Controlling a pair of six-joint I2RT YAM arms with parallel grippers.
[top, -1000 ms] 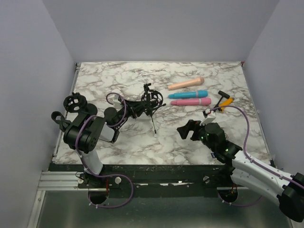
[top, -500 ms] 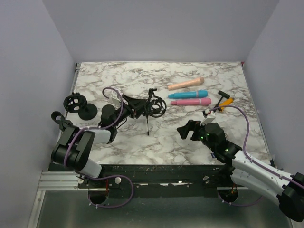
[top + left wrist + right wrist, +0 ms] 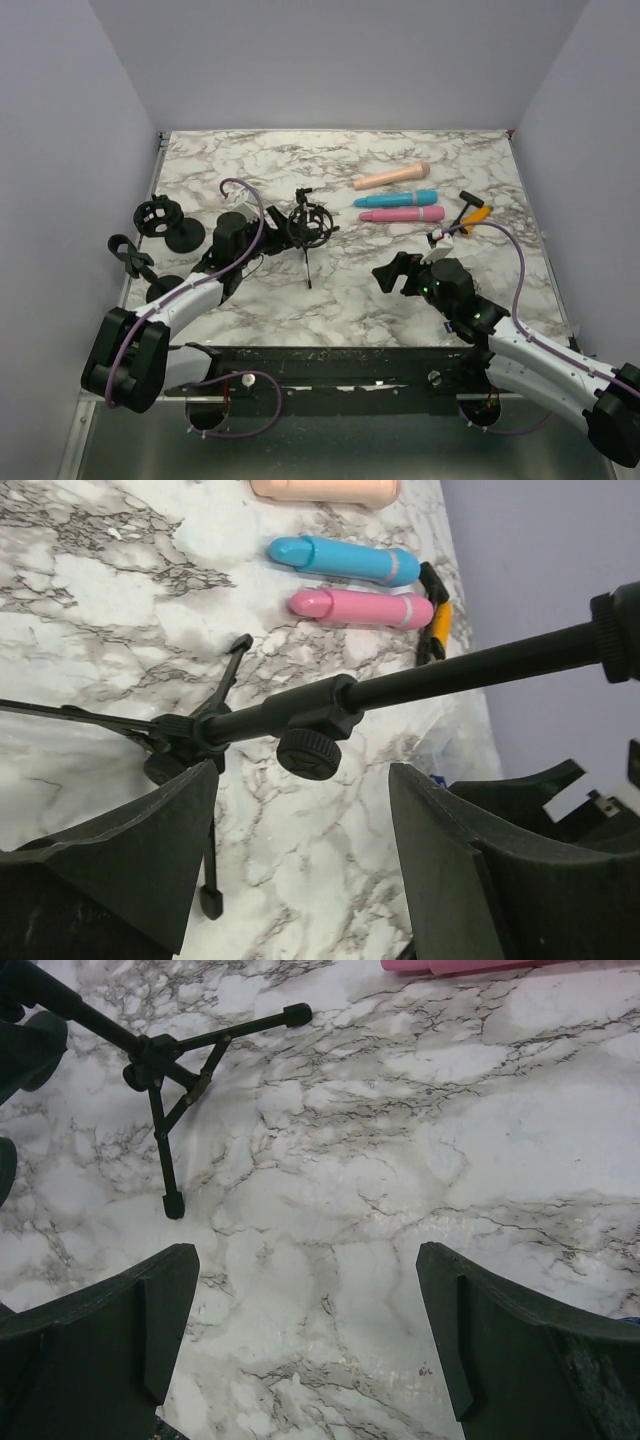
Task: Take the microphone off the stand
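Moved: left arm has turned its tool while staying close to the stand. The left tool (image 3: 272, 236) has let go of the stand (image 3: 300, 712), which has shifted a little left and nearer. The right arm has not stirred.
Left tool: released, fingers (image 3: 130, 840) spread. The pole (image 3: 470, 670) crosses the gap beyond them and touches neither.
Right tool (image 3: 392, 272): spread wide over bare counter, grasping nothing.
Stand: I judge it upright, resting on its legs with the mount (image 3: 308, 222) on top. I cannot be sure.
Mount: its ring looks empty from above, with no mic showing in it.
Mics: peach mic (image 3: 390, 178), blue mic (image 3: 397, 198) and pink mic (image 3: 402, 214) lie side by side, right of centre and toward the far side. Their long axes run left to right, the peach one slightly slanted. I cannot tell which came off this stand.
Key relation: the stand lies just right of the left tool. The mics lie farther right and farther back, well apart from it. The right tool is the nearer one to the mics, with the pink mic almost straight beyond it.
Stage: as a judgement, removal looks done and the stand has been set down.
Next move: the left tool would likely close on the pole again. A sideways move risks a finger catching the pole and dragging the stand.
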